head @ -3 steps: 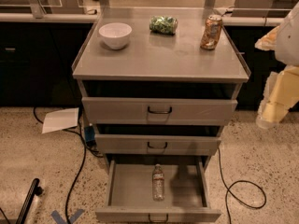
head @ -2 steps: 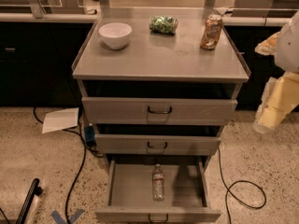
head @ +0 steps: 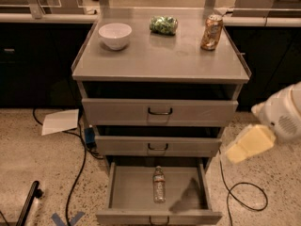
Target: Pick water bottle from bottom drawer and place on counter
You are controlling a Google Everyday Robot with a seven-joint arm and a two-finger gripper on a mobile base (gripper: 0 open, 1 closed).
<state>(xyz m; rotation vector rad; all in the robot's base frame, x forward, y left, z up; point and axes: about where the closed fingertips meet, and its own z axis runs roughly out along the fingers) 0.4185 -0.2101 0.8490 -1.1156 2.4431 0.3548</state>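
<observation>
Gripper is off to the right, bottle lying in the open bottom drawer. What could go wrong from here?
The gripper hangs to the right of the grey middle drawer. The small clear plastic water bottle lies flat in the open grey bottom drawer, so it might roll when grasped. On the grey metal counter, the dented orange can could get knocked during placing.

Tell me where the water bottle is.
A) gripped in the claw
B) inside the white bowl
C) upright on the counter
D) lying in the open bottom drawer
D: the water bottle lies on the floor of the pulled-out bottom drawer, with the claw out at the view's right side, apart from it.
</observation>
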